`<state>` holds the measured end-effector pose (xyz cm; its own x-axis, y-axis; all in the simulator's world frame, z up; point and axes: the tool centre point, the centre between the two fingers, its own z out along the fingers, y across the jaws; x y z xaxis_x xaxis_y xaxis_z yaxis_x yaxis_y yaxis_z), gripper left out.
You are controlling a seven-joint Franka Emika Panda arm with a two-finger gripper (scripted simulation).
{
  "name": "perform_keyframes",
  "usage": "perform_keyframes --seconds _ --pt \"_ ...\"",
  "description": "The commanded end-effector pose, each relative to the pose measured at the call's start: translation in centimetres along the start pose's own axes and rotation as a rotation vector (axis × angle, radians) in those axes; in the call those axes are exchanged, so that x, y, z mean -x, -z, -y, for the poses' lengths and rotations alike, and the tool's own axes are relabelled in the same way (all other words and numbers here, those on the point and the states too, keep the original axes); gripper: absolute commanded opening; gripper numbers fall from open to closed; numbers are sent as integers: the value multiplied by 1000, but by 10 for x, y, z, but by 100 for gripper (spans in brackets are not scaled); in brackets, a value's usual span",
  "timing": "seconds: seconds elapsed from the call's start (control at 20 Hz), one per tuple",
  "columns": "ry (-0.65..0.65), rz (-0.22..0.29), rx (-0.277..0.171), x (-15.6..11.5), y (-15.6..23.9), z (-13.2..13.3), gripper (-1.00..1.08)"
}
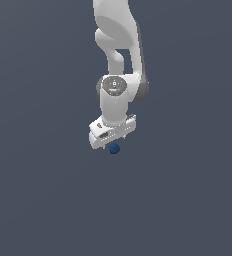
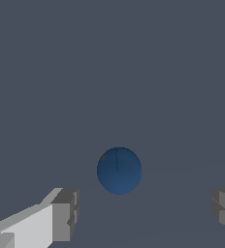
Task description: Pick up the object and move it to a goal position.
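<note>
While the glossy white arm's blocky gripper [image 1: 113,141] hangs with grey fingers [image 2: 66,215] spread open, a small, smooth dark blue ball [image 2: 119,170] sits between them, untouched.

Simulated scene: plain, featureless grey-blue ground [image 1: 38,200].

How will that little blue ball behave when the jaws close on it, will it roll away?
The blue ball is round and smooth, so it would probably roll at any off-centre nudge. It looks matte, with a thin dark line, but it may be slippery and could squirt out. The gripper has its jaws wide open, one on either side; the ball is much narrower, so closing evenly should centre it.
</note>
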<state>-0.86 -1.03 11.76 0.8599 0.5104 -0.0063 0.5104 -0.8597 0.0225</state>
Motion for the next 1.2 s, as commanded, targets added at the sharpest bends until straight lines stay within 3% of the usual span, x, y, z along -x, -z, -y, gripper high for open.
perform_keyframes --seconds 0.0,0.55,1.15 --pt "70 -1 -4 2 -8 2 100" --pt "280 -8 -18 9 -31 9 100" --pt "320 -9 -21 11 -39 10 100"
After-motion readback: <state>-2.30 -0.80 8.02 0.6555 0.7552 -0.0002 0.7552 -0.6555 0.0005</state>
